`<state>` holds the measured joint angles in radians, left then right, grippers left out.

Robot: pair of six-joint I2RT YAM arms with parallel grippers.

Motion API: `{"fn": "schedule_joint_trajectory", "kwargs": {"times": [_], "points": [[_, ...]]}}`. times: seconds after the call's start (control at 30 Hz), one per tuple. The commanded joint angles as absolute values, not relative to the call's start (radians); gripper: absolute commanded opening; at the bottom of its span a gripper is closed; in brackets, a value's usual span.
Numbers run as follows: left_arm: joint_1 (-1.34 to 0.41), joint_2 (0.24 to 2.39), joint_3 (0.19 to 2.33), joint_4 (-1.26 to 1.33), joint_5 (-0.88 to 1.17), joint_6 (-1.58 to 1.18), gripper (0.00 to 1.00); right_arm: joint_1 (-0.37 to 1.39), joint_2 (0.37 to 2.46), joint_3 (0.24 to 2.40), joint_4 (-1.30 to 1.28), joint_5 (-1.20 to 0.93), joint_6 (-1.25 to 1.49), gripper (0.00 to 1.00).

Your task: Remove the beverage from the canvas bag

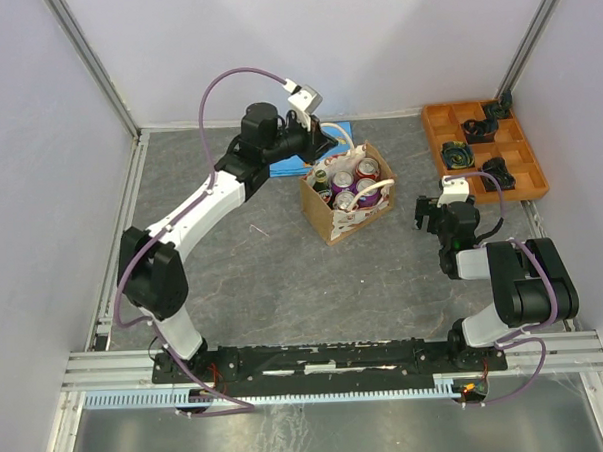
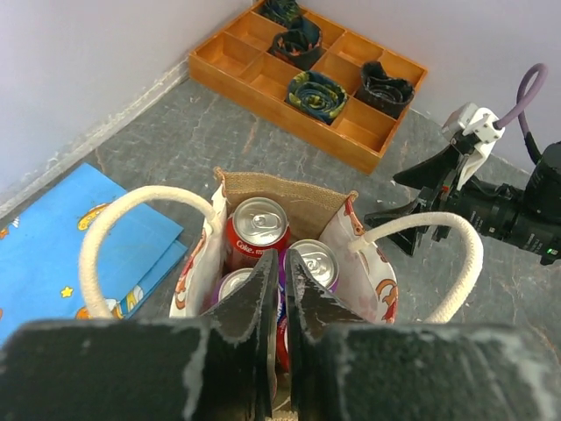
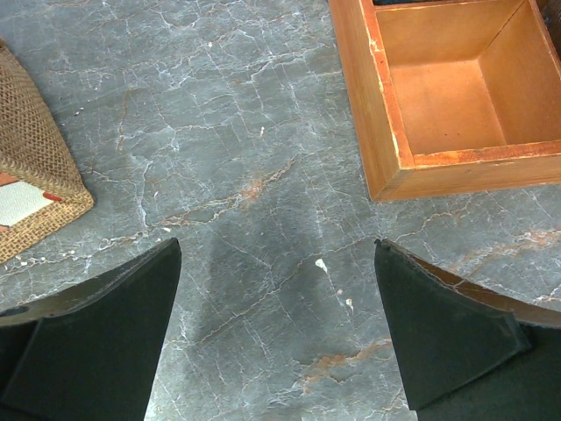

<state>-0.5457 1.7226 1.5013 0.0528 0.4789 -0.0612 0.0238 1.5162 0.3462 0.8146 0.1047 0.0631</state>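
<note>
Small boxy canvas bag (image 1: 343,216), upright on the table (image 1: 284,287), past its middle toward the far edge, turned at an angle to the edges. Tan woven ends, cream sides printed with small coloured figures. Mouth open, two white rope handles (image 2: 110,230) arching up, one over each long side. Packed inside, standing upright, several beverage cans (image 1: 355,182), silver tops showing: a red cola can (image 2: 257,230) against a tan end, purple ones close beside it.

bag (image 2: 289,203) mouth open btwn handles (image 2: 158,191), cans (image 2: 260,221) packed
</note>
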Motion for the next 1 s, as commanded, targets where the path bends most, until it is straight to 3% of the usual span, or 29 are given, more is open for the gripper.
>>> {"fn": "schedule_joint_trajectory", "kwargs": {"times": [0.0, 0.03, 0.1, 0.13, 0.27, 0.5, 0.97], "points": [[-0.564, 1.757, 1.548, 0.057, 0.521, -0.017, 0.12, 0.021, 1.513, 0.37, 0.856, 0.097, 0.058, 0.99], [-0.567, 1.756, 1.539, 0.057, 0.516, -0.011, 0.17, 0.021, 1.513, 0.37, 0.857, 0.097, 0.058, 0.99], [-0.575, 1.744, 1.51, 0.06, 0.489, 0.012, 0.49, 0.021, 1.513, 0.37, 0.856, 0.097, 0.058, 0.99], [-0.579, 1.734, 1.492, 0.063, 0.474, 0.027, 0.57, 0.021, 1.512, 0.37, 0.856, 0.097, 0.058, 0.99], [-0.583, 1.681, 1.353, 0.174, 0.462, 0.076, 0.68, 0.021, 1.514, 0.369, 0.856, 0.097, 0.058, 0.99], [-0.584, 1.622, 1.109, 0.481, 0.393, 0.072, 0.66, 0.021, 1.512, 0.369, 0.856, 0.097, 0.058, 0.99], [-0.585, 1.678, 1.055, 0.68, 0.355, 0.054, 0.63, 0.021, 1.512, 0.37, 0.856, 0.097, 0.058, 0.99]]}}
